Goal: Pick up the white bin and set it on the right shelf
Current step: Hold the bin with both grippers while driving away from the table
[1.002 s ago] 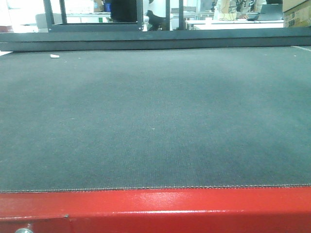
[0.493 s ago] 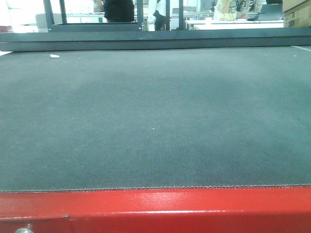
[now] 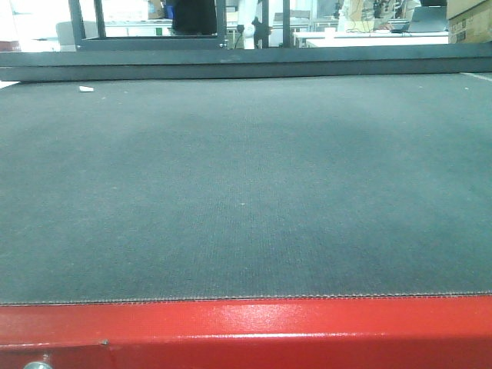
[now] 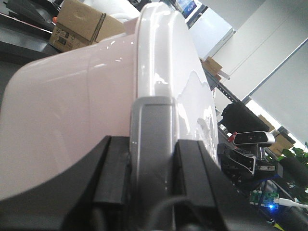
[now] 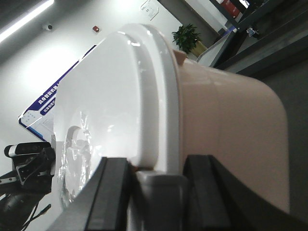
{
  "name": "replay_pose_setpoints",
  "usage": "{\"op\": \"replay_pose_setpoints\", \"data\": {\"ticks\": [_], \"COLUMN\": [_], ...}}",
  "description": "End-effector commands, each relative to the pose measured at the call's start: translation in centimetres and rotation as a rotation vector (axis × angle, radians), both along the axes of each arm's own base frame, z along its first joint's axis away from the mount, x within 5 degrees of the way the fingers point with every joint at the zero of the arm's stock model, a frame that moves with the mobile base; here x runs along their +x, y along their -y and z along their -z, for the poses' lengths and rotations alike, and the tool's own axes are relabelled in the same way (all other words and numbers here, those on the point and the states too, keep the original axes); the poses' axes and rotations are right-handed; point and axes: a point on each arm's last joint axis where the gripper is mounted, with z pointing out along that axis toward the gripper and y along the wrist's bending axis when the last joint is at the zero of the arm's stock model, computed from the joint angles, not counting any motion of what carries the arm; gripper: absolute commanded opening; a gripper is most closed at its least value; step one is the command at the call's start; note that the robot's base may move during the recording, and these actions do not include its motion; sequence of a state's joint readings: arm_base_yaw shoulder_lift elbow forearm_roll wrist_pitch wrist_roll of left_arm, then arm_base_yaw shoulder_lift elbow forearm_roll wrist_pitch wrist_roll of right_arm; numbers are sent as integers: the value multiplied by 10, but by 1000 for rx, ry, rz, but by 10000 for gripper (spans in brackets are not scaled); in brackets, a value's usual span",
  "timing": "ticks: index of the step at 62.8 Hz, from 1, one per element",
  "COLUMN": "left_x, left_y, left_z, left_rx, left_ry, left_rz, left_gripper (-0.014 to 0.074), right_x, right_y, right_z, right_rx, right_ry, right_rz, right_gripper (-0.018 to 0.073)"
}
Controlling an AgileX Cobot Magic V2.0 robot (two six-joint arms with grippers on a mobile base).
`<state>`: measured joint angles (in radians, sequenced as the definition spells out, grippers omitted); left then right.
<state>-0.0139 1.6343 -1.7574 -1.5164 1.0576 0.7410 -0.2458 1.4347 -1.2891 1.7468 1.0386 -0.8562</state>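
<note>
The white bin [image 4: 72, 115] fills the left wrist view, its pale pinkish side to the left and its white lid [image 4: 166, 57] edge-on. My left gripper [image 4: 153, 180] is shut on the grey clasp [image 4: 151, 139] at the lid's rim. The right wrist view shows the white bin [image 5: 231, 130] from the other end, lid [image 5: 106, 91] to the left. My right gripper [image 5: 158, 192] is shut on a grey clasp [image 5: 159, 185] there. Neither the bin nor a gripper shows in the front view. The right shelf is out of view.
A dark grey mat [image 3: 246, 184] with a red front rail [image 3: 246, 330] spreads ahead, a small white scrap [image 3: 86, 89] at its far left. Cardboard boxes [image 4: 79, 24] and a camera [image 4: 252, 138] lie beyond the bin. Dark rack posts [image 5: 250, 19] stand at the upper right.
Only dark figures in the far background of the front view shift slightly. The mat and rail look the same.
</note>
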Motion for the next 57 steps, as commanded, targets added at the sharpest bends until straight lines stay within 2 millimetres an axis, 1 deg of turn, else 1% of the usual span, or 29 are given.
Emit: {"op": "replay_pose_setpoints", "data": {"ticks": [1, 15, 57], "left_x": [-51, -51, -51], "left_y": [25, 25, 25], "left_z": [-28, -28, -28], "left_rx": [-7, -7, -7], "left_ry": [107, 107, 107], "left_rz": [316, 316, 316], "left_gripper": [-126, -126, -126], "right_x": [-40, -36, -36], "right_y": [-25, -23, -23], "right_z": [-41, -41, -41], "right_rx": [124, 126, 126], "right_ry": [196, 187, 186], "right_rz": [-287, -250, -246], "right_gripper": [57, 57, 57]}}
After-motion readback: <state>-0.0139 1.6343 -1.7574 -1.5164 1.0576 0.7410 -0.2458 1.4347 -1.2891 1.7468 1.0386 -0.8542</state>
